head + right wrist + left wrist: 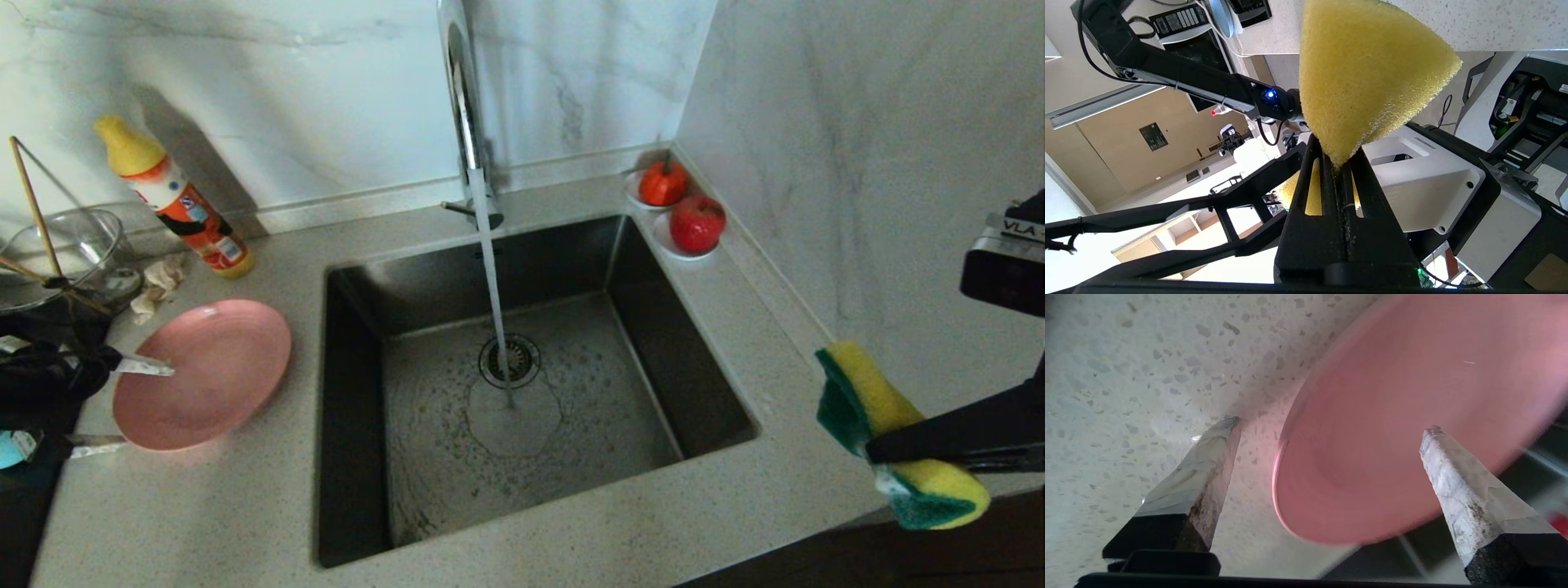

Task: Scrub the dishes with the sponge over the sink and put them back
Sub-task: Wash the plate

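pink round matte plate (pixel 208 371) lies on the speckled light stone counter (pixel 204 506), just left of the square dark steel sink (pixel 653 343); in the left wrist view the plate (pixel 1392 428) looks blurred, so whether it lies flat or is tilted cannot be told. left gripper (pixel 135 404) sits at the plate's left rim w/ jaws wide apart: one taped fingertip (pixel 147 366) over the rim from above, the other (pixel 94 445) low beside the rim; wrist view shows both taped fingertips (pixel 1453 473) clear of the plate surface, not clamping it, one over the plate, one over bare counter. rectangular yellow foam sponge w/ dark green scouring layer (pixel 878 408) is held off the counter's right front edge, well apart from the plate, by the right gripper (pixel 890 447), whose black fingers are pinched tight across the sponge's middle so it bulges on both sides; right wrist view shows the yellow foam (pixel 1367 77) fanning out beyond the closed fingers. tall chrome tap (pixel 465 106) runs a water stream (pixel 494 302) to the sink floor beside the round metal drain (pixel 510 359). background items: clear glass bowl w/ wooden sticks (pixel 57 249) at far left, crumpled beige rag (pixel 159 282), orange bottle w/ yellow cap (pixel 180 200) leaning by the marble wall, two red fruits on small white saucers (pixel 682 214) in the right rear corner.
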{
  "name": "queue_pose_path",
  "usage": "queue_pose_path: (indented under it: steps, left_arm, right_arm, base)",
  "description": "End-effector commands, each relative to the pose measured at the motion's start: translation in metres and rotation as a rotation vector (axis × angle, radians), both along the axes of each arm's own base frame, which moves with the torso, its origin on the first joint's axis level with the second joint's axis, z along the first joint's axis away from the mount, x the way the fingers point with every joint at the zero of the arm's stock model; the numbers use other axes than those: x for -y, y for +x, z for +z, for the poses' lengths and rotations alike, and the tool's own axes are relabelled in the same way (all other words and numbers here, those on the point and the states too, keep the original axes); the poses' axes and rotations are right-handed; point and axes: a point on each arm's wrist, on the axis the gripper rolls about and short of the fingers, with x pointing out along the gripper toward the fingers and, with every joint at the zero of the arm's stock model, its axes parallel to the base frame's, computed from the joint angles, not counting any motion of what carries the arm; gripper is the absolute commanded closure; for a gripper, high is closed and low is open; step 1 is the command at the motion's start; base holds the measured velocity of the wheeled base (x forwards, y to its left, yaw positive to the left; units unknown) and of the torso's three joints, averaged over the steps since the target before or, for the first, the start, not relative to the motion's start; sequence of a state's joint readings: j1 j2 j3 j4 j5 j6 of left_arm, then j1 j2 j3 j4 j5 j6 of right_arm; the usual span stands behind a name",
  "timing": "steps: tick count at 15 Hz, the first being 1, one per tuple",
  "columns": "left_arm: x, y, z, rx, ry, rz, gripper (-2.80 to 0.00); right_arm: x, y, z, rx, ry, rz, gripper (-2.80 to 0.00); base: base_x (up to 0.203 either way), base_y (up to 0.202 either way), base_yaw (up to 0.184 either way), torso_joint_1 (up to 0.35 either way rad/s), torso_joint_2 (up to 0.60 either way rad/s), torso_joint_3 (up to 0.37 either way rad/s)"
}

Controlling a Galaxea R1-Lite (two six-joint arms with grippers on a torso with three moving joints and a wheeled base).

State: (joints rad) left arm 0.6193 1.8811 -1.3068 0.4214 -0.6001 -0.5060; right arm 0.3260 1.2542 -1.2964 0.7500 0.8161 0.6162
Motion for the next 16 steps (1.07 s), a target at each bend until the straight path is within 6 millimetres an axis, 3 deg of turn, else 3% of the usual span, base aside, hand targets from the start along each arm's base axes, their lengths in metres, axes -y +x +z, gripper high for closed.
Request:
queue_pose_path:
  steps: [1, 5, 16]
  left_arm:
    - [0.010, 0.007, 0.005, -0.029, 0.037, -0.007, -2.80]
    - [0.016, 0.013, 0.016, -0.069, 0.061, -0.009, -2.80]
    - [0.014, 0.029, -0.003, -0.146, 0.117, 0.012, -2.80]
  right_arm:
    - [0.001, -0.002, 0.000, -0.005, 0.003, 0.000, 0.00]
    - [0.002, -0.005, 0.001, 0.001, 0.006, 0.000, 0.00]
    - [0.002, 0.000, -0.005, -0.016, -0.006, -0.008, 0.00]
  base:
    - [0.000, 0.000, 0.000, 0.000, 0.00, 0.000]
    - [0.000, 0.000, 0.000, 0.000, 0.00, 0.000]
    - [0.000, 0.000, 0.000, 0.000, 0.00, 0.000]
